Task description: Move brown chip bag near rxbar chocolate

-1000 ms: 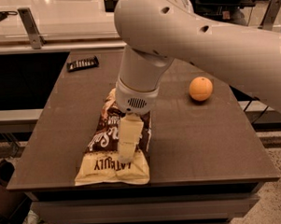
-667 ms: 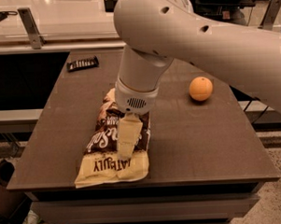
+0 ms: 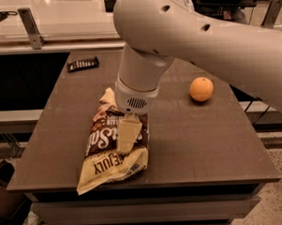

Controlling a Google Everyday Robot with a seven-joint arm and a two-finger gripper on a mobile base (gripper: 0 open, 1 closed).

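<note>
gripper sits on the brown chip bag, can't tell if it's clamped; I'd pinch firmly, lift clear, then head for the rxbar chocolate

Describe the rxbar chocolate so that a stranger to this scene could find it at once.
On the dark table, the robot's hand is over the brown chip bag near the front. The rxbar chocolate lies alone at the far left corner. It is small, flat and black, unlike the big bag and the round orange fruit.
</note>
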